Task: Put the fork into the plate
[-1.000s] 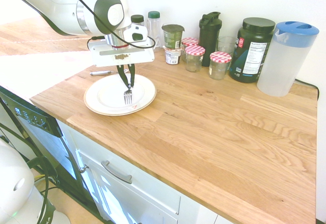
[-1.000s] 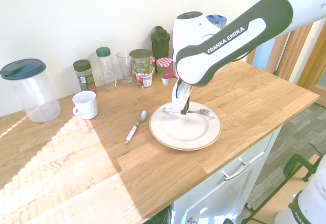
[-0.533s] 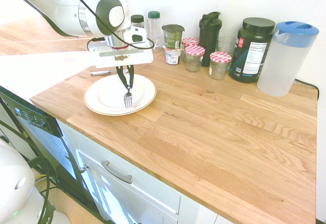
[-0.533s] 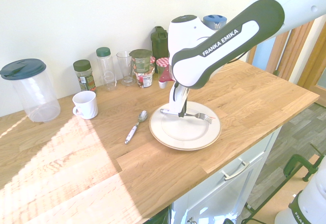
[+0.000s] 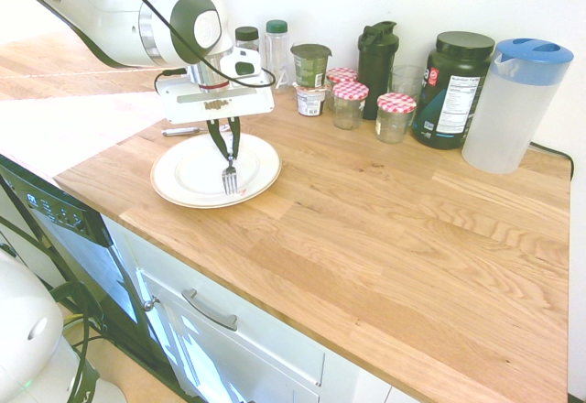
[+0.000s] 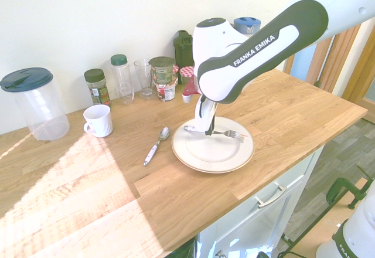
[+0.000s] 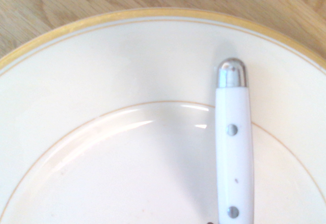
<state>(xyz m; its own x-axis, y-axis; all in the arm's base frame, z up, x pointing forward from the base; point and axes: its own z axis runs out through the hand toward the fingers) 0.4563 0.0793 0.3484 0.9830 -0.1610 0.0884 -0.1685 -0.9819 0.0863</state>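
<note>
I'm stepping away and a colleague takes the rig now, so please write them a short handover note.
Gripper: shut on the fork, low over the plate.
Fork: within the plate's outline, white handle toward the spoon side, tines pointing away from it; whether it touches the plate is hard to tell.
Plate: on the counter.
Spoon: on the counter beside the plate, not part of the job.
Done: fork picked up and brought over the plate.
Left: set it down if needed, open the fingers, back away.
</note>
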